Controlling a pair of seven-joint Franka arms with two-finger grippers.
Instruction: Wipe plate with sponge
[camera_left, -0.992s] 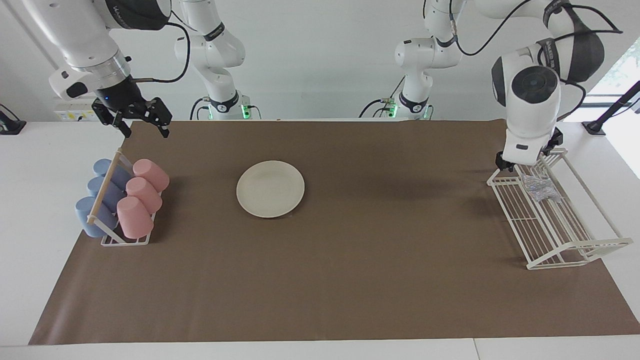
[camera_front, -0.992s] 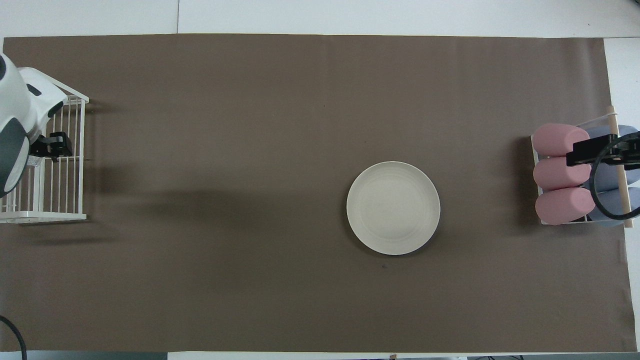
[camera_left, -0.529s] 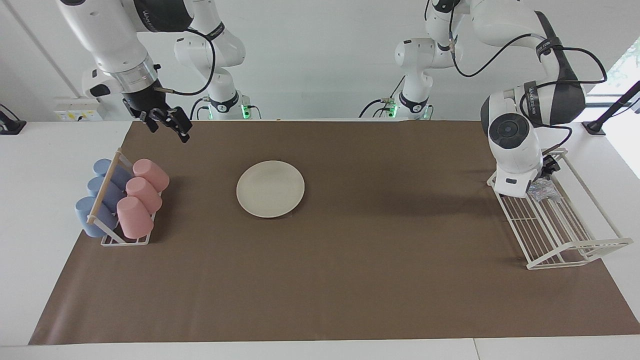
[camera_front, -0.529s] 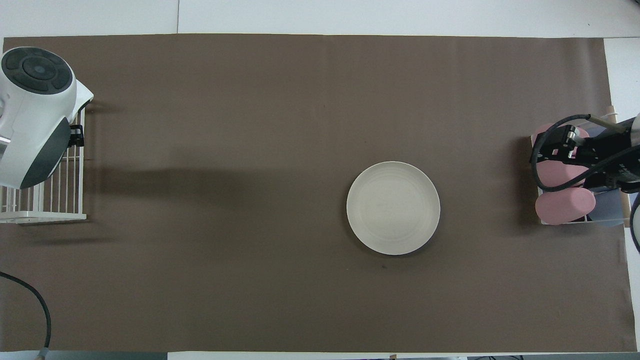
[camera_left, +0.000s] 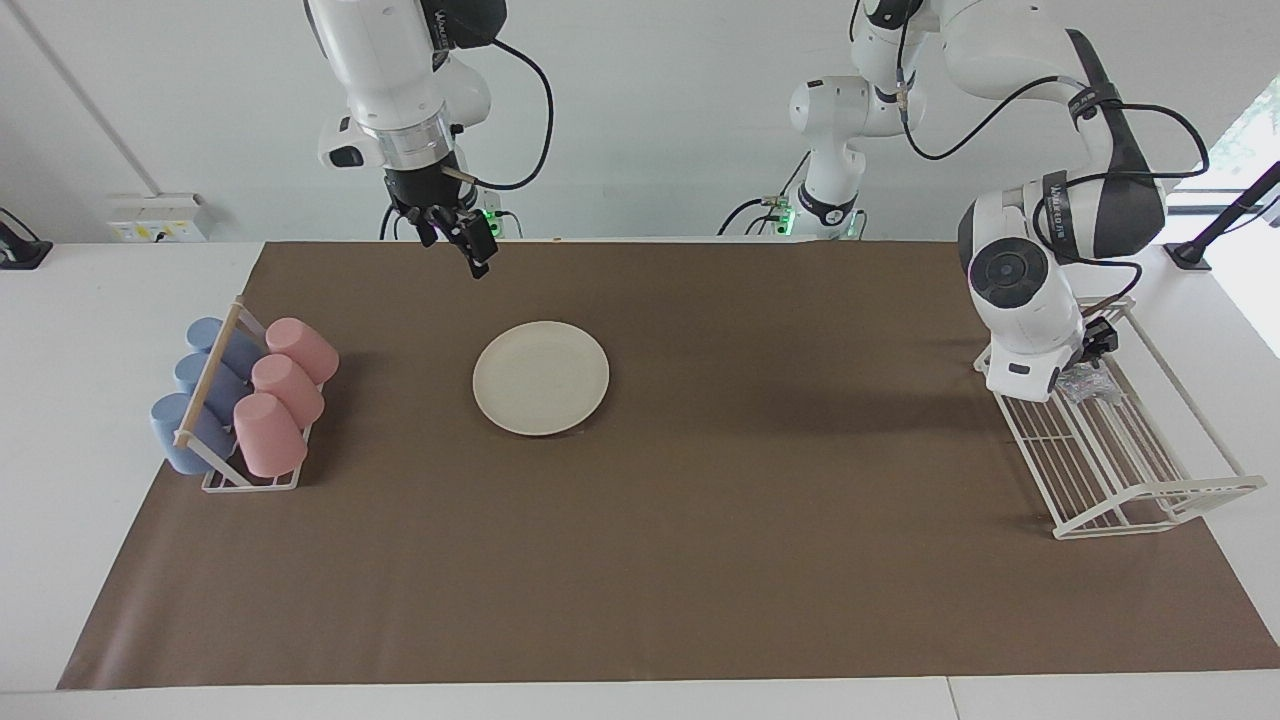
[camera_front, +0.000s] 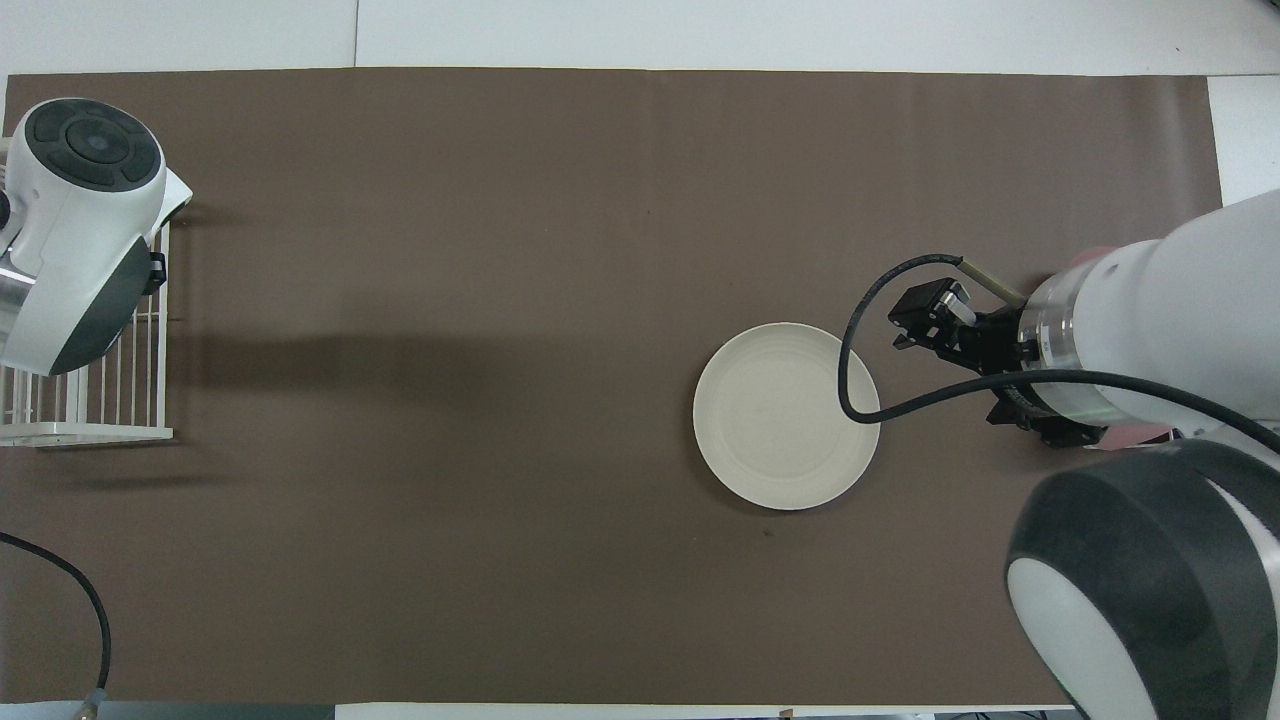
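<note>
The cream-white plate (camera_left: 540, 377) (camera_front: 786, 415) lies flat on the brown mat, with nothing on it. The silvery sponge (camera_left: 1088, 386) rests in the white wire rack (camera_left: 1140, 480) at the left arm's end of the table. My left gripper (camera_left: 1087, 362) is down in the rack right at the sponge, and the arm's wrist hides most of it. In the overhead view the wrist covers both the gripper and the sponge. My right gripper (camera_left: 458, 245) (camera_front: 925, 315) hangs open and empty in the air over the mat, just off the plate's rim.
A rack of pink and blue cups (camera_left: 250, 400) stands at the right arm's end of the table. In the overhead view the right arm covers nearly all of it. The right arm's black cable (camera_front: 850, 380) loops over the plate's edge.
The right gripper has swung from above the cup rack across to beside the plate. The left hand has sunk lower into the wire rack, onto the sponge.
</note>
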